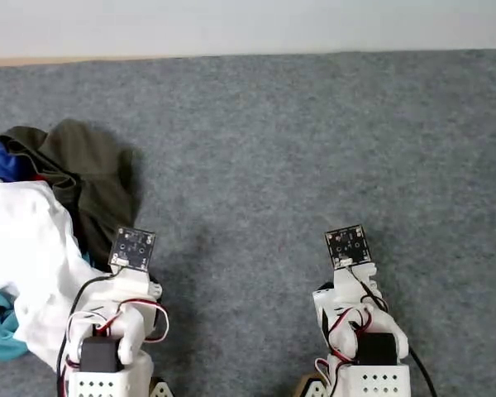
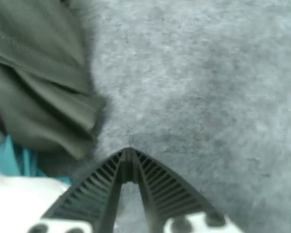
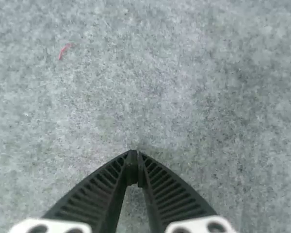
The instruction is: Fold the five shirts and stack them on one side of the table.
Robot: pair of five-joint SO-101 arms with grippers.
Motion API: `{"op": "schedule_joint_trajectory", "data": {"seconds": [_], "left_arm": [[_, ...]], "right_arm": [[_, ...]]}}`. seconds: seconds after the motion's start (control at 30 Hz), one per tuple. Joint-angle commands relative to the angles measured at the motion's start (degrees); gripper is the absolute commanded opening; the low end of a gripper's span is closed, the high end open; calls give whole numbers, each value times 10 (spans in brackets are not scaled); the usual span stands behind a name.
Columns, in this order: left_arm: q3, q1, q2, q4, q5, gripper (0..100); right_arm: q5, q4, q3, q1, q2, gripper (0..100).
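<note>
A heap of crumpled shirts lies at the table's left edge: an olive green shirt [image 1: 91,174] on top at the back, a white shirt [image 1: 25,248] in front of it, a blue one [image 1: 0,161] and a teal one [image 1: 0,331] poking out. My left gripper [image 2: 129,151] hangs shut and empty just beside the olive shirt [image 2: 34,87], above bare felt, with teal cloth [image 2: 9,158] close by. My right gripper [image 3: 133,154] is shut too, with nothing in it, over the grey felt. Both arms [image 1: 124,322] [image 1: 355,314] are drawn back at the front edge.
The grey felt table top [image 1: 314,149] stretches wide to the right of the pile and behind both arms. A tiny red thread [image 3: 64,49] lies on the felt ahead of my right gripper. A pale wall runs along the table's far edge.
</note>
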Motion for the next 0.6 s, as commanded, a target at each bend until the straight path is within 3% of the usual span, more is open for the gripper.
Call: {"op": "schedule_joint_trajectory", "data": {"seconds": [0.0, 0.4, 0.57], "left_arm": [[-9, 27, -9, 4, -4, 4], [-9, 30, -9, 4, -4, 4], [-9, 27, -9, 4, -5, 4]], "right_arm": [[9, 1, 6, 4, -7, 9], [7, 1, 6, 4, -6, 9], [8, -8, -12, 35, -20, 9]]}}
